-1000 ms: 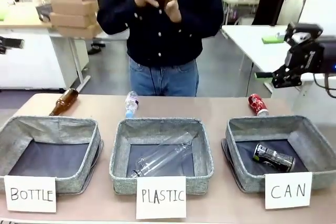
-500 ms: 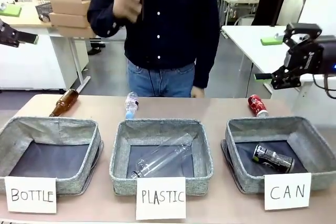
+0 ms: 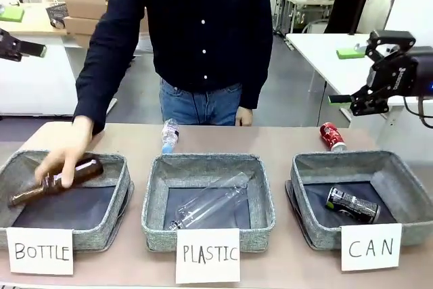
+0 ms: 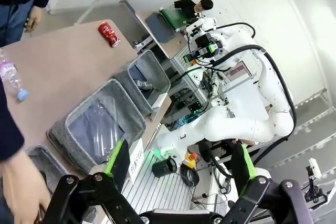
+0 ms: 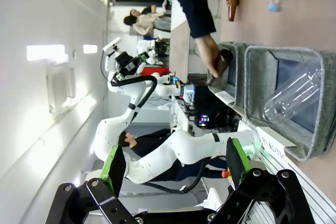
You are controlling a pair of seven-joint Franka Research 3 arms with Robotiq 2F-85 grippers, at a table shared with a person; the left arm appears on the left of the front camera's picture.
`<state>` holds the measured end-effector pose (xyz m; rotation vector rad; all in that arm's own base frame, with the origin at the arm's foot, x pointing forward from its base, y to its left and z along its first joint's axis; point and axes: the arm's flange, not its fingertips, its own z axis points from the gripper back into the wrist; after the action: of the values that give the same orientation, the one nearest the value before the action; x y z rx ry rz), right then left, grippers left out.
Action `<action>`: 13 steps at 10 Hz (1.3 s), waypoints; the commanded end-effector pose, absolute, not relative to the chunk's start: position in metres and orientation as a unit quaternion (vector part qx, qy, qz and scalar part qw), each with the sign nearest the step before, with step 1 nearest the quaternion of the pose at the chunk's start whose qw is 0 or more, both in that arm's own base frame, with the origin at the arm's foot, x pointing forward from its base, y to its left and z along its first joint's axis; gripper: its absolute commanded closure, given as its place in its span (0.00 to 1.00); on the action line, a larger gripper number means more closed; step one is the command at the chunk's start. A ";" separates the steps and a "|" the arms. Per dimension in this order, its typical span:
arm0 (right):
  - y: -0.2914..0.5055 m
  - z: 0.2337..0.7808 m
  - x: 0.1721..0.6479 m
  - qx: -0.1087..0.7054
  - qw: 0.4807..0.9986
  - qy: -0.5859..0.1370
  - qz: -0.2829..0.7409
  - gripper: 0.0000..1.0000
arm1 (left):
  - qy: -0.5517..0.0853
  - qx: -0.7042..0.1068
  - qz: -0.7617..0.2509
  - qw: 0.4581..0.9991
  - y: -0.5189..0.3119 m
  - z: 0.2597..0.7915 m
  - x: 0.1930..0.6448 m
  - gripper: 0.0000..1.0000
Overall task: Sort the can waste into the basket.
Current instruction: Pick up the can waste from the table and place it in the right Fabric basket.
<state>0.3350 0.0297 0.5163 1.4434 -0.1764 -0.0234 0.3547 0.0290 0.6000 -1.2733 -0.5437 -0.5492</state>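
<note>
1. Far left of the grey woven "CAN" basket (image 3: 399,187), the left gripper (image 4: 178,163) hangs high off the table, green-padded jaws spread wide and empty; in the front view only its tip shows, near where it was half a second ago.
2. Big change here: the person's hand (image 3: 64,153), raised at chest height a moment ago, is now down in the grey "BOTTLE" basket (image 3: 115,181), laying in a brown glass bottle (image 3: 57,182).
3. The grey "PLASTIC" basket (image 3: 152,201) is unchanged, with a clear plastic bottle (image 3: 210,204) inside.
4. The black can with silver ends (image 3: 352,203) lies in the "CAN" basket as before.
5. The dented red can (image 3: 332,135) remains on the table just behind that basket.
6. The right gripper (image 5: 176,163) hovers above, unmoved, jaws wide and empty.
</note>
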 end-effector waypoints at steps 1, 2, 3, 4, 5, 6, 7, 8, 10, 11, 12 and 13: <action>0.039 0.512 0.350 0.449 0.886 -0.104 -0.048 0.00 | -0.248 -0.584 -0.256 0.730 0.030 0.601 0.354 0.00; 0.035 0.504 0.374 0.301 0.944 -0.110 -0.077 0.00 | -0.248 -0.584 -0.256 0.730 0.030 0.601 0.354 0.00; 0.029 0.498 0.390 0.253 0.961 -0.085 -0.077 0.00 | -0.248 -0.584 -0.256 0.730 0.030 0.601 0.354 0.00; 0.021 0.497 0.396 0.222 0.969 -0.068 -0.085 0.00 | -0.248 -0.584 -0.256 0.730 0.030 0.601 0.354 0.00; 0.014 0.499 0.392 0.207 0.972 -0.071 -0.085 0.00 | -0.248 -0.584 -0.256 0.730 0.030 0.601 0.354 0.00; 0.006 0.505 0.383 0.197 0.972 -0.086 -0.095 0.00 | -0.248 -0.584 -0.256 0.730 0.030 0.601 0.354 0.00; 0.000 0.518 0.367 0.256 0.950 -0.137 -0.119 0.00 | -0.248 -0.584 -0.256 0.730 0.030 0.601 0.354 0.00; 0.005 0.538 0.338 0.433 0.878 -0.191 -0.074 0.00 | -0.248 -0.584 -0.256 0.730 0.030 0.601 0.354 0.00; -0.002 0.499 0.387 0.220 0.963 -0.124 -0.095 0.00 | -0.248 -0.584 -0.256 0.730 0.030 0.601 0.354 0.00; -0.006 0.526 0.364 0.293 0.939 -0.149 -0.100 0.00 | -0.248 -0.584 -0.256 0.730 0.030 0.601 0.354 0.00; -0.005 0.518 0.399 0.241 0.949 -0.149 -0.140 0.00 | -0.248 -0.584 -0.256 0.730 0.030 0.601 0.354 0.00; -0.010 0.504 0.444 0.192 0.959 -0.142 -0.152 0.00 | -0.248 -0.584 -0.256 0.730 0.030 0.601 0.354 0.00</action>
<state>0.3949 -0.0111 0.5104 0.4938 -0.3059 -0.2448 0.3560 0.0292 0.5987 -1.2756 -0.5386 -0.5492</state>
